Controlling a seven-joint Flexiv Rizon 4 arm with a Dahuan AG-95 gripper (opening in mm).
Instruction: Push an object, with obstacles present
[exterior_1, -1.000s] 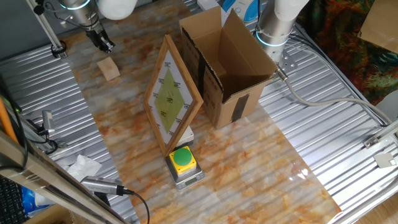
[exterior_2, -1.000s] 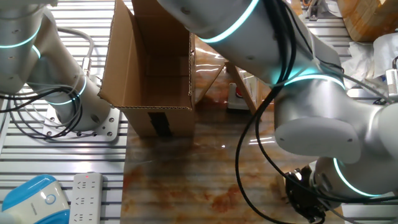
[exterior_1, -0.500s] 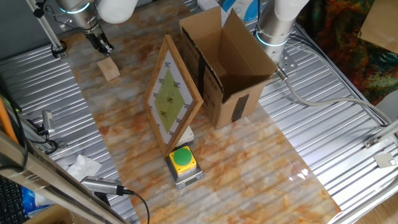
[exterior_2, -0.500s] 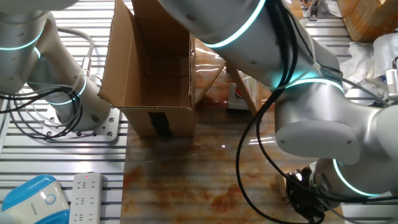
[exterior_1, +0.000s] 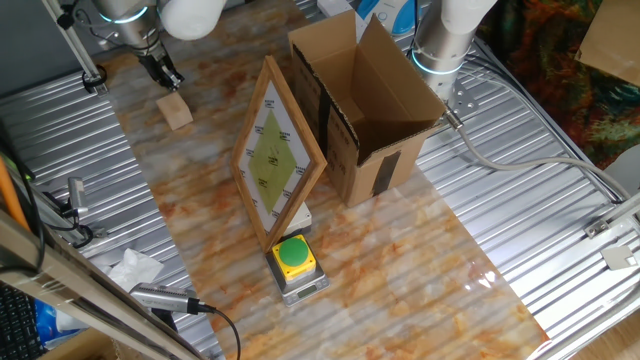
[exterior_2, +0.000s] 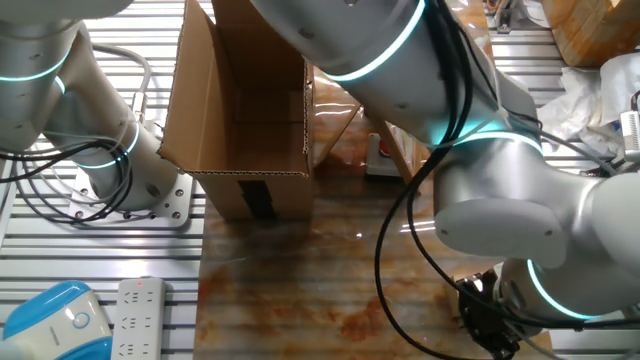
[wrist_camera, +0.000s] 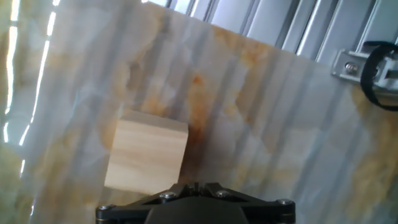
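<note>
The small tan wooden cube (exterior_1: 176, 110) lies on the marble-patterned tabletop at the far left. My gripper (exterior_1: 166, 76) hangs just behind it, tips close to its far side, with a small gap showing. In the hand view the cube (wrist_camera: 147, 155) sits just ahead and left of my gripper (wrist_camera: 194, 185), whose jaws meet with nothing between them. The obstacles are the open cardboard box (exterior_1: 362, 100), the wooden-framed board with a yellow-green diamond (exterior_1: 276, 152) leaning upright, and the yellow-and-green button (exterior_1: 294, 258). In the other fixed view my arm hides the cube.
Ribbed metal surfaces flank the marble top (exterior_1: 400, 270) on both sides. A second arm's base (exterior_1: 440, 50) stands behind the box. Crumpled paper (exterior_1: 132, 268) and cables lie at the left edge. The box (exterior_2: 240, 110) fills the middle of the other fixed view.
My arm has shifted slightly near the cube. The cube and the obstacles have not moved.
</note>
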